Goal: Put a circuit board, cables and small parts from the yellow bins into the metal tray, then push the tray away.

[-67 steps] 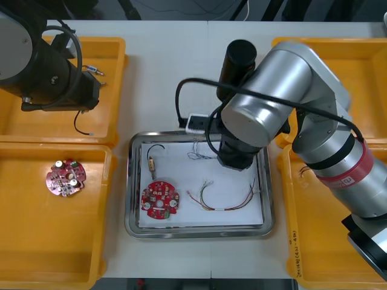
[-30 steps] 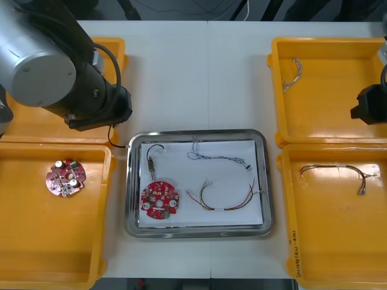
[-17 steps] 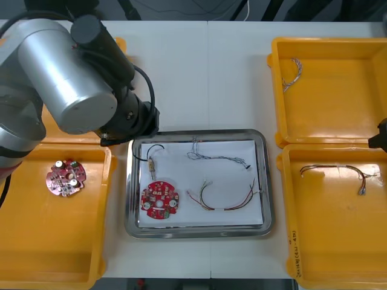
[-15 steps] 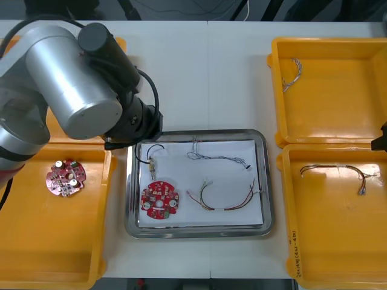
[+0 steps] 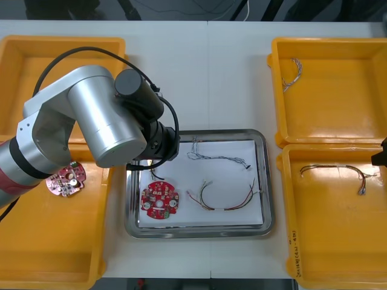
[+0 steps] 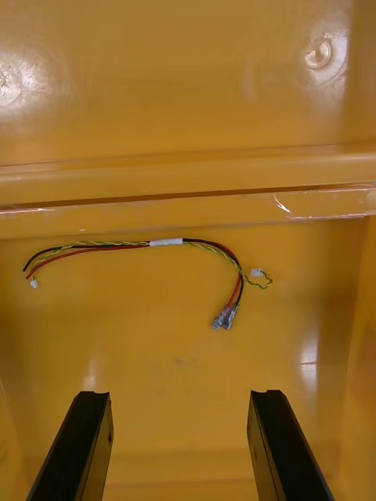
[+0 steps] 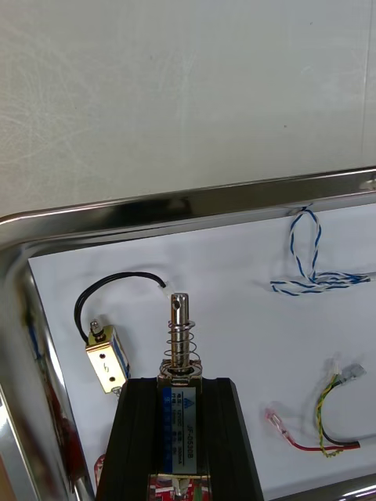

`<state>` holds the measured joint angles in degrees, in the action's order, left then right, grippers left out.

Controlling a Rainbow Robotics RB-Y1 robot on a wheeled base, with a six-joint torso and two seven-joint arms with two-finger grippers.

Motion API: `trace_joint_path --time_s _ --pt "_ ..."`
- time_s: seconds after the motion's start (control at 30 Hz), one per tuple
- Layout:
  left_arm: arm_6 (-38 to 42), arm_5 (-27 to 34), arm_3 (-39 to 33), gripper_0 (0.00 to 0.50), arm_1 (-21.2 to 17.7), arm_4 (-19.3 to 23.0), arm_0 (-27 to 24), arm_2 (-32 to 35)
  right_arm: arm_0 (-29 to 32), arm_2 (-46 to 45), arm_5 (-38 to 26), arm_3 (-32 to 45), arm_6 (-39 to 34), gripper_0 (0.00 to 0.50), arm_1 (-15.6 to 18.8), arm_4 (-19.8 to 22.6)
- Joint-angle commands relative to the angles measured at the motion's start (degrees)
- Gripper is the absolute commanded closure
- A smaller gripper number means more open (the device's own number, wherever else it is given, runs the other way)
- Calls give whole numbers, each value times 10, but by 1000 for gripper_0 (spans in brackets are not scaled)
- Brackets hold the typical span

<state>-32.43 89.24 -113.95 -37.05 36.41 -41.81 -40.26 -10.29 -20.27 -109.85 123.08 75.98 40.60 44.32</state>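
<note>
Small metal part point(image 7: 180, 333): lengthwise along fingers point(image 7: 139, 438), pin toward metal tray point(image 7: 157, 210) rim.
Left gripper point(image 7: 178, 389): clamps it.
Right gripper point(image 6: 176, 407): spread, over yellow bin point(image 6: 157, 364).

- Small metal part point(image 7: 179, 333): a pin with a spring, lying level, pinched in the left gripper point(image 7: 178, 383).
- Second small metal part point(image 7: 105, 362): a brass block on a looped black cable point(image 7: 117, 275), lying just beside that gripper.
- Metal tray point(image 7: 157, 207): white inside, with its rim ahead of the fingertips.
- Blue and white cable point(image 7: 307, 262): lies ahead, off to one side.
- Red and yellow cable point(image 6: 149, 244): curved in a yellow bin point(image 6: 188, 117), ahead of the right gripper point(image 6: 179, 395), whose fingers are spread.
</note>
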Motion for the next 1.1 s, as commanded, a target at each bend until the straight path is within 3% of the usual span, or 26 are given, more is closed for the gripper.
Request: trace_joint_path --time_s 0.03,0.4,0.8,0.83,0.87,0.9,0.97,1.1 --pt "47 -28 11 500 10 -20 -27 -31 8 -17 -2 18 -27 0 15 8" --pt "58 -78 53 500 11 -43 -27 -76 8 -17 -2 19 -29 0 13 9" --pt "76 -86 56 490 11 -50 -27 -92 8 -17 -2 18 -29 0 12 13" --pt "77 -86 56 432 11 -51 -27 -92 8 -17 -2 19 -29 0 11 13" --pt "80 -86 56 304 10 -52 -27 -92 8 -17 -2 19 -29 0 11 13" --pt "81 -86 56 238 11 -53 -27 -92 8 -17 -2 19 -29 0 11 14" --pt "82 -86 56 14 11 -54 -28 -92 8 -17 -2 19 -29 0 11 14" --pt "85 -86 55 0 11 -55 -29 -91 8 -17 -2 19 -29 0 11 14"
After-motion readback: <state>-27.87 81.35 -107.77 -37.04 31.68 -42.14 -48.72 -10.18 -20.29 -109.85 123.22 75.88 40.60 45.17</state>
